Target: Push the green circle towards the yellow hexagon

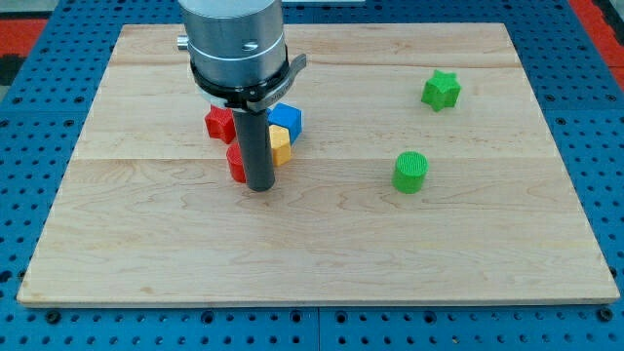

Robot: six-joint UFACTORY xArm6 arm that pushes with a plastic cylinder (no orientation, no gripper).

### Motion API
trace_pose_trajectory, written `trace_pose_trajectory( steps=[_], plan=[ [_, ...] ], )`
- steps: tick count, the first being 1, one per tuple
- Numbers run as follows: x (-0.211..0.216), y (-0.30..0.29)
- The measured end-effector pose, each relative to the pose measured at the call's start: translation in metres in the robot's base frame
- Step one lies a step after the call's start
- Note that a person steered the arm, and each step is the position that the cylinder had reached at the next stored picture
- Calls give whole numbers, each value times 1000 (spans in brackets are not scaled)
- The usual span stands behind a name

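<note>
The green circle (pixel 410 172) lies on the wooden board (pixel 322 244), right of centre. The yellow hexagon (pixel 281 143) sits left of centre in a cluster, partly hidden behind my rod. My tip (pixel 259 185) rests on the board just below and left of the yellow hexagon, far to the left of the green circle. A red block (pixel 236 163) touches the rod's left side.
A blue block (pixel 287 119) sits just above the yellow hexagon. A red star-like block (pixel 220 123) lies at the cluster's upper left. A green star (pixel 441 90) sits at the upper right. The arm's grey body (pixel 235 39) hangs over the cluster.
</note>
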State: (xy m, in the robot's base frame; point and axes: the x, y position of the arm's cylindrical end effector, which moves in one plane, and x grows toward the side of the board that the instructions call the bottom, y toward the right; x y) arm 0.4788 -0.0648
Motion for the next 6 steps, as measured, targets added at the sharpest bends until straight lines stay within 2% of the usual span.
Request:
trace_pose_trajectory(
  steps=[2, 3, 4, 5, 6],
  plan=[
    [-10, -29],
    [-23, -26],
    [-9, -1],
    [15, 99],
    [62, 175]
  ],
)
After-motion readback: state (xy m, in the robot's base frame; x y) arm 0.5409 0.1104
